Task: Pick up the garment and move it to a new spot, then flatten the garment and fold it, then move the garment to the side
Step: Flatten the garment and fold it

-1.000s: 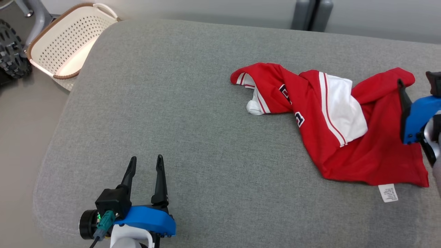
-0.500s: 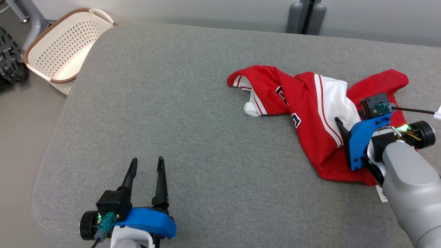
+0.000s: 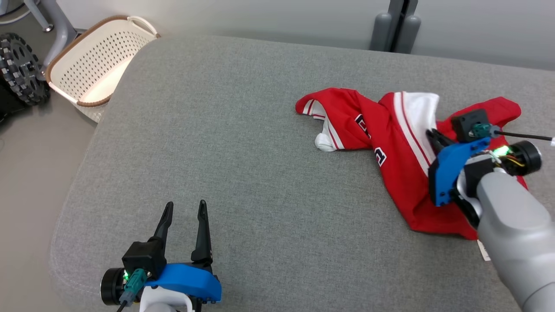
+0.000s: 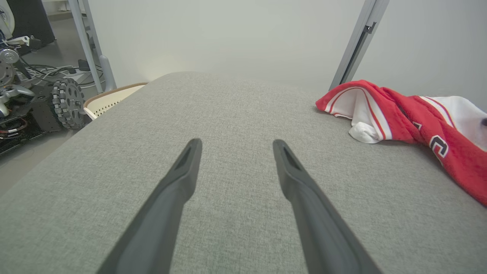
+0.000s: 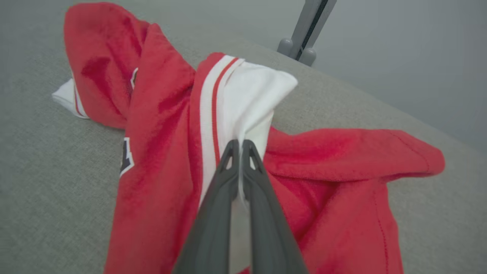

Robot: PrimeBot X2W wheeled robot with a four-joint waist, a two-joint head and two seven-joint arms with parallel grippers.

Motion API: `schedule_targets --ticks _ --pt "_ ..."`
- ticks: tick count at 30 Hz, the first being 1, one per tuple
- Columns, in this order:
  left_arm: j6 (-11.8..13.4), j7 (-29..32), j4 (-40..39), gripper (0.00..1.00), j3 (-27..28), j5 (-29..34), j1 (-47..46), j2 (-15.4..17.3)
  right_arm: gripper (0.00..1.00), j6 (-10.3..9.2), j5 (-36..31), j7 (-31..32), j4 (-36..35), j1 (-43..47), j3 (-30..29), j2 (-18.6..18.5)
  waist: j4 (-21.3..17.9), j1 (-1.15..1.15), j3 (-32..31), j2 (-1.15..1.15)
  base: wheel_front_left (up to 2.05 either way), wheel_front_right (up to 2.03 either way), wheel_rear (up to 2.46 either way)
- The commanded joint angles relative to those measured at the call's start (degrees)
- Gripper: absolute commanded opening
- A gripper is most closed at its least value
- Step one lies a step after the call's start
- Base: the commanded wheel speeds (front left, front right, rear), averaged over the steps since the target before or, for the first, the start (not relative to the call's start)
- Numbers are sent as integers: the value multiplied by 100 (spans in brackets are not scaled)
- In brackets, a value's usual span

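Head view: the red-and-white garment (image 3: 390, 173) lies at 3 o'clock on the grey cushion (image 3: 243, 151). Its navy lettering (image 3: 378, 154) is folded and unreadable.

Left wrist view: the left gripper (image 4: 236, 142) holds its 2 fingers (image 4: 179, 179) apart over the cushion.

Right wrist view: the right gripper (image 5: 239, 144) is clamped on the garment's white panel (image 5: 251, 95).

Padded grey tabletop (image 3: 243, 143) stands before a plain pale wall (image 3: 260, 17) with a grey upright post (image 3: 396, 26) at its far edge; cream perforated basket (image 3: 86, 65), brown-rimmed, sits on the beige floor (image 3: 30, 182) beside a black toothed wheel (image 3: 21, 69).
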Motion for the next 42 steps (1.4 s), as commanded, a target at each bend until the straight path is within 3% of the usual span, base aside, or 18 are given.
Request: schedule_targets --ticks 1,12,20,21,22,23,24,29,33,38,42 --pt "14 -27 13 100 36 10 37 -9 0 1 47 -80 -91 -24 58 69 -27 0 -38 0 0 0 0" --pt "-35 -27 47 100 27 65 138 -4 0 1 647 -230 -1429 506 1460 833 -63 0 -255 0 0 0 0" --pt "-53 -28 52 100 -2 54 75 -9 0 2 754 -232 -1583 836 2614 1234 35 0 -177 0 0 0 0" --pt "-55 -27 56 100 -13 50 59 -10 3 2 753 -269 -1536 880 2758 1252 47 0 -164 0 0 0 0" --pt "-56 -27 58 100 -28 44 44 -11 22 2 765 -306 -1476 933 2887 1264 64 0 -152 0 0 0 0" --pt "-57 -27 61 100 -42 33 29 -13 91 2 764 -369 -1450 964 3029 1278 79 0 -143 0 0 0 0" --pt "-55 -27 62 100 -54 21 20 -14 100 2 786 -430 -1447 989 3162 1297 91 0 -136 0 0 0 0" --pt "-15 -27 37 100 -22 -15 15 -16 100 1 1171 -586 -1549 1114 3575 1300 58 0 -126 0 0 0 0" --pt "-10 -28 8 100 -30 -20 33 -18 100 1 1254 -856 -1430 1065 3449 1298 -75 0 -166 0 0 0 0" --pt "-21 -27 36 100 -52 -7 74 -19 100 1 1151 -1153 -1288 1082 2788 1226 -303 0 -245 0 0 0 0" --pt "-48 -27 80 100 -90 21 73 -19 100 1 892 -1227 -1472 1275 1855 1067 -506 0 -332 0 0 0 0"
